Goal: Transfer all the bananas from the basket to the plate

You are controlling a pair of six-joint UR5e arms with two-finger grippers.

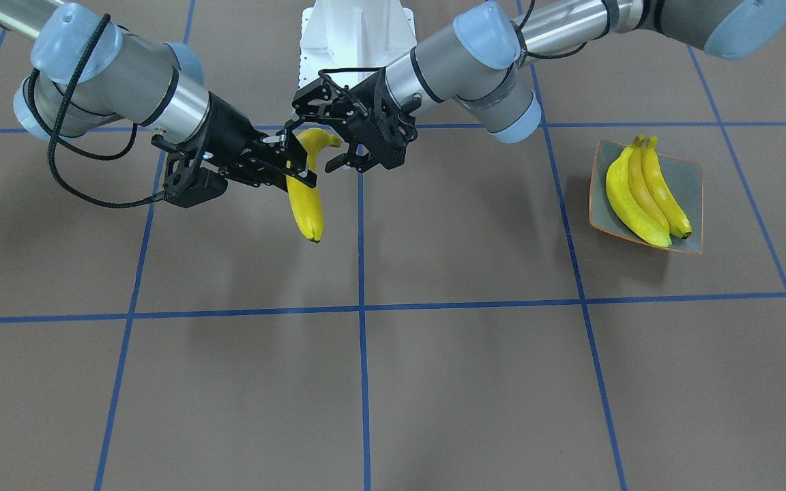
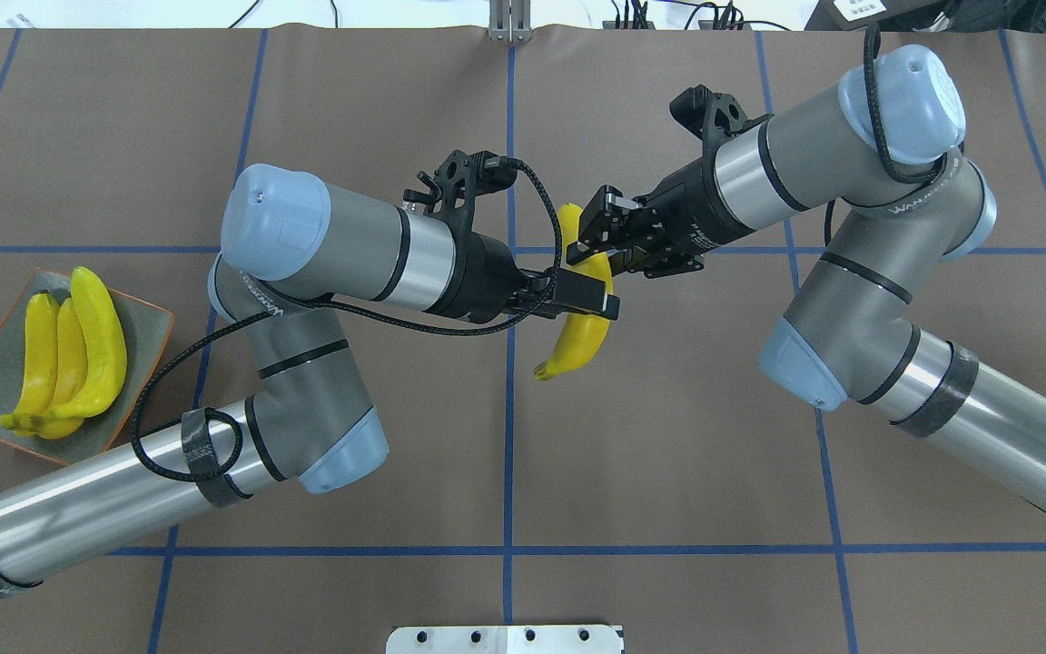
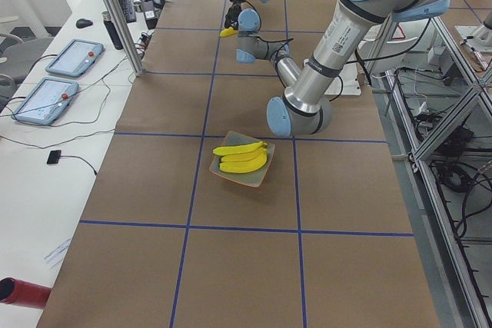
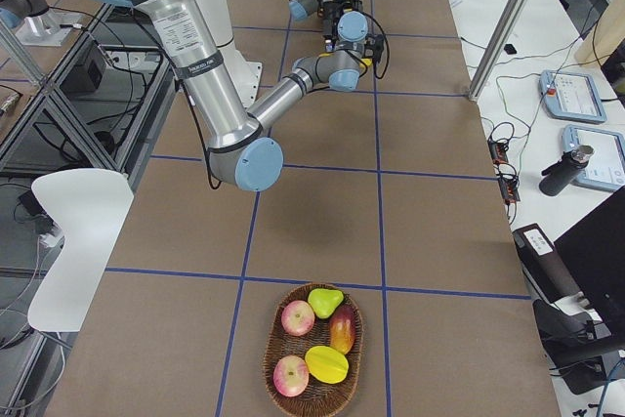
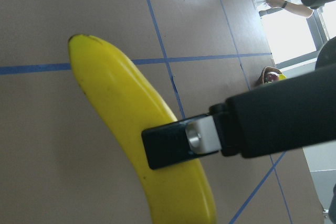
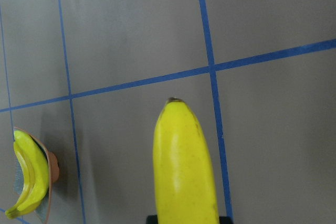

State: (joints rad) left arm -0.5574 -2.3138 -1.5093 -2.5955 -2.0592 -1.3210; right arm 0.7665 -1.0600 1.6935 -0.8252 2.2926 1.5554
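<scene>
One banana hangs above the middle of the table. My right gripper is shut on it, and its finger crosses the fruit in the left wrist view. My left gripper is open, its fingers spread around the banana's robot-side end. Three more bananas lie side by side on the plate at my left. The basket stands at the table's far right end.
The basket holds apples, a pear and another yellow fruit. Blue tape lines grid the brown table cover. The white robot base sits behind both grippers. Tablets and cables lie on side tables beyond the table's edge.
</scene>
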